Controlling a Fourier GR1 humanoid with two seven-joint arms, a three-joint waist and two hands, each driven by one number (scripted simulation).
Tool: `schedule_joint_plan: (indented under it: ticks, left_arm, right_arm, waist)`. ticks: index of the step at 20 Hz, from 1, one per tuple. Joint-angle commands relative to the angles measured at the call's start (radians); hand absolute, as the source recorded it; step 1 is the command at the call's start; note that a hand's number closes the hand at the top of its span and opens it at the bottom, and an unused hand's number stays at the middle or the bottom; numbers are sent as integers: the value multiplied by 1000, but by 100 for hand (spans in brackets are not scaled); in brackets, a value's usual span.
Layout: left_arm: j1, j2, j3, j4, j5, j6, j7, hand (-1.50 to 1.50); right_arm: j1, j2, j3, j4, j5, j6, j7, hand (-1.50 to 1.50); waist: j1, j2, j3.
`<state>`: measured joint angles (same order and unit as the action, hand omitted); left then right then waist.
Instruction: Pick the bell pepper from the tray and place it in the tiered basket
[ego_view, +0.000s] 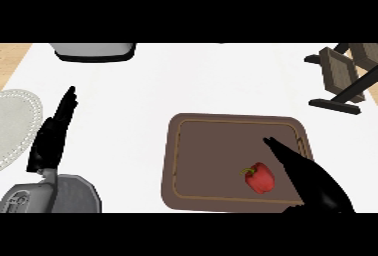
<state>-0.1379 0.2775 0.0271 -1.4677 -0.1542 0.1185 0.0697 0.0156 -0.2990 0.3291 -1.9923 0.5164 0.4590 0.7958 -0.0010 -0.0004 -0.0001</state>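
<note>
Stretches right hand over flat, round-cornered brown tray, fingers straight, close together, holding nothing. Has glossy red bell pepper lying on tray's near right part, just left of those fingers. Rests left hand open, fingers up, beside pale textured plate. Far right: wooden tiered basket, black frame.

One view, taken from the robot's head, looking steeply down on the white bench. The robot's own side of the bench lies at the lower edge, the far side at the top. The camera sits close: the brown tray fills much of the lower right, the left hand shows at the lower left, the right hand at the lower right. The tiered basket is cut by the upper right edge, a pale plate by the left edge.
</note>
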Motion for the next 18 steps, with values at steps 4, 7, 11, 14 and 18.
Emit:
schedule_joint_plan:
  ticks: [4, 7, 11, 14, 18]
  left_arm:
    - [-5, -13, 23, -40, -22, -30, 37, 0]
    - [-35, 4, 73, 37, 6, -81, -11, 0]
    - [11, -30, 46, -25, -39, -48, 4, 0]
    - [-5, -8, 85, -3, -14, -94, -7, 0]
    - [29, -72, 26, -88, -71, -42, 40, 0]
  right_arm:
    - [-103, 61, -71, 134, 17, 32, -44, -150]
    - [7, 53, -34, 87, 60, 28, -93, -150]
    - [-41, 108, -9, 241, 127, -30, -145, -150]
    - [-67, 135, -19, 228, 111, 23, -107, -150]
    - [3, 122, -10, 248, 143, -12, -178, -150]
  waist:
    - [3, 1, 0]
    - [-1, 0, 0]
    - [2, 0, 0]
    - [2, 0, 0]
    - [2, -1, 0]
